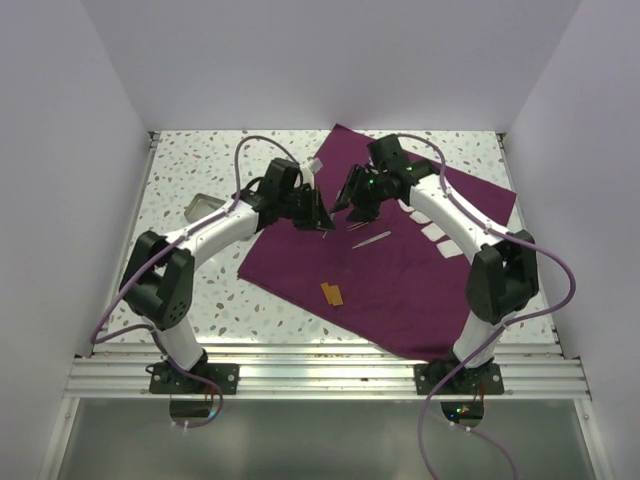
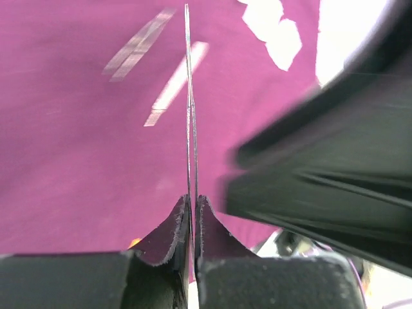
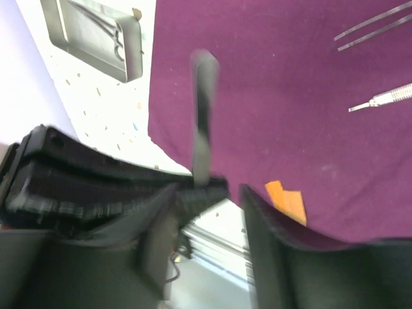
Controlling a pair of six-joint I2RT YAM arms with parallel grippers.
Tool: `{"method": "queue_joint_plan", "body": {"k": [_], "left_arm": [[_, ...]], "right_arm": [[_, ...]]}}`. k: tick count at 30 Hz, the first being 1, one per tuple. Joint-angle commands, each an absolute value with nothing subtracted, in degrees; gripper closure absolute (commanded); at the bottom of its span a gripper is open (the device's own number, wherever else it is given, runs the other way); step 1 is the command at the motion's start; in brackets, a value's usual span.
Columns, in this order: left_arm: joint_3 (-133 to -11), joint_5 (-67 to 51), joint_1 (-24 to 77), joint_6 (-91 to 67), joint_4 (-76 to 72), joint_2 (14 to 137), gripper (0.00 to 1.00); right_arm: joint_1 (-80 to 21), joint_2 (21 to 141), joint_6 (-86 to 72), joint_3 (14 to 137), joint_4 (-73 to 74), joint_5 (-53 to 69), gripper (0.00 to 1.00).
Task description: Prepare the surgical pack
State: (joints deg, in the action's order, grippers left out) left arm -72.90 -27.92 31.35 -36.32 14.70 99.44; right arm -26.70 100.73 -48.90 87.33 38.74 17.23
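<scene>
Pinching thin instrument, left tool above purple cloth

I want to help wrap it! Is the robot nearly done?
Not nearly. The purple cloth is spread and one tool lies in the tray. The left gripper pinches a thin metal tool. Tweezers and gauze lie loose on the cloth; nothing is wrapped.

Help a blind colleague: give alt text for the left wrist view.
The left gripper, shut, pinches a thin metal instrument pointing up the frame over purple cloth. Blurred metal instruments and white gauze lie on the cloth beyond; the dark right arm crowds the right side.
</scene>
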Motion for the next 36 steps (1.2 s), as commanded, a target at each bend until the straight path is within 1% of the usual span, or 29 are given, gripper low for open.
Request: {"method": "queue_joint_plan", "body": {"k": [1, 2, 3, 4, 5, 7, 8, 13, 16, 19, 29, 31, 34, 35, 36], "left_arm": [[-74.36, -19.8, 27.88, -35.42, 20.02, 98.27, 1.0], [-73.22, -14.99, 26.64, -36.29, 21.08, 96.52, 1.0], [-72.43, -13.03, 23.85, -36.91, 22.75, 95.55, 1.0], [-71.46, -10.75, 22.34, -37.7, 23.29, 94.32, 1.0], [-69.54, -6.37, 20.67, -39.36, 23.9, 92.04, 1.0], [-68.21, -1.69, 16.38, -41.21, 26.44, 90.36, 1.0], [-68.12, 3.12, 15.22, -43.05, 27.41, 89.57, 1.0], [-70.48, 13.43, 8.46, -51.23, 35.75, 93.32, 1.0], [-72.41, 13.1, 5.72, -54.14, 37.09, 97.62, 1.0], [-74.87, 13.01, 5.1, -55.19, 37.44, 100.8, 1.0], [-75.67, 13.19, 4.4, -60.82, 34.72, 104.76, 0.99], [-77.43, 12.66, 4.22, -60.99, 35.33, 106.61, 0.94], [-78.39, 12.31, 3.61, -61.0, 35.59, 107.57, 0.92], [-78.49, 12.13, 3.43, -61.17, 35.51, 107.67, 0.89], [-78.57, 12.04, 3.08, -61.43, 35.86, 107.67, 0.8]], "right_arm": [[-25.67, 101.6, -45.28, 94.72, 45.42, 13.72, 0.46], [-25.06, 101.78, -44.57, 95.79, 48.31, 12.32, 0.42], [-23.74, 102.13, -43.43, 97.45, 49.82, 9.0, 0.36], [-23.03, 102.13, -43.07, 98.08, 51.14, 7.57, 0.34], [-22.51, 102.22, -42.46, 98.61, 52.89, 6.34, 0.34], [-21.27, 102.74, -40.97, 99.31, 54.22, 4.49, 0.33], [-21.1, 102.83, -40.61, 99.49, 55.45, 3.96, 0.33], [-21.01, 103.18, -39.81, 96.51, 55.55, 3.86, 0.33], [-21.01, 104.41, -39.29, 96.5, 55.81, 4.39, 0.33], [-21.0, 105.12, -38.85, 96.94, 56.16, 4.75, 0.33], [-20.65, 109.59, -38.32, 96.68, 54.32, 4.83, 0.33], [-20.39, 110.82, -38.41, 97.03, 54.05, 4.75, 0.33], [-19.95, 113.64, -39.55, 98.26, 54.05, 4.66, 0.33], [-19.43, 114.25, -40.07, 98.44, 53.62, 4.83, 0.33], [-19.16, 115.48, -41.64, 98.61, 53.35, 4.92, 0.33]]}}
